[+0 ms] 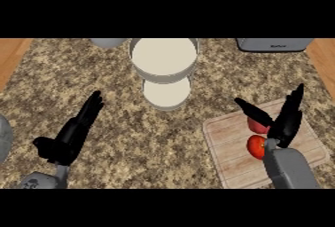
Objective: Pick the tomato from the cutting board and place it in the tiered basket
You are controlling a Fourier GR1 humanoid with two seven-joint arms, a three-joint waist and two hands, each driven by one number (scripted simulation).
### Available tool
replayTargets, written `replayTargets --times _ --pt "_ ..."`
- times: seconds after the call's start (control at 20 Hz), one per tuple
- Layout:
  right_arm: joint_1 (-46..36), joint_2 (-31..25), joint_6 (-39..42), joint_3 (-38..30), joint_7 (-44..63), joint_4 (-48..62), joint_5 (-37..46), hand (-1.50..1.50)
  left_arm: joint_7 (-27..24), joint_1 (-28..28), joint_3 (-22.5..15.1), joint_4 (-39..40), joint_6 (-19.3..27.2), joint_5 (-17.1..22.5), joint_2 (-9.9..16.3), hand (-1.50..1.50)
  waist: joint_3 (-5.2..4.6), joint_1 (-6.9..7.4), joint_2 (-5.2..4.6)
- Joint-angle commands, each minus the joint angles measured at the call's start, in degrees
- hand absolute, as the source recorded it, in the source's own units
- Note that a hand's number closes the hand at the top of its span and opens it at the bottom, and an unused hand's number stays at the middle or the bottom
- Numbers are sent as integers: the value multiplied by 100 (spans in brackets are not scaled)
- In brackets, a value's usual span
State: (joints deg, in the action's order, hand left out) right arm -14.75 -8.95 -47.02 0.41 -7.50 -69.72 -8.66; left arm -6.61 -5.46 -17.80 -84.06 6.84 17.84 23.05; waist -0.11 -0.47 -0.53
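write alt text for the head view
The right hand hovers open over a red tomato on a wooden cutting board. The tiered basket stands at the granite counter's far edge; the left hand rests open.

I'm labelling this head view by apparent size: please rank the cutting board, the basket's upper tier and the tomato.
1. Cutting board, largest.
2. Basket's upper tier; it probably sits nearer the camera, which may inflate it.
3. Tomato, smallest, partly hidden by the right hand.
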Motion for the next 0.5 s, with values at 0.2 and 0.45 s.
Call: replayTargets --times 0.2,0.45 --pt "-537 -802 -1287 1137 2259 322 1935 -150 -159 67 -127 412 13 -166 -260 0 -53 5 107" --pt "-146 -1419 5 1727 3404 1141 2368 -150 -87 -87 -60 474 -51 -122 -207 0 -114 -11 78"
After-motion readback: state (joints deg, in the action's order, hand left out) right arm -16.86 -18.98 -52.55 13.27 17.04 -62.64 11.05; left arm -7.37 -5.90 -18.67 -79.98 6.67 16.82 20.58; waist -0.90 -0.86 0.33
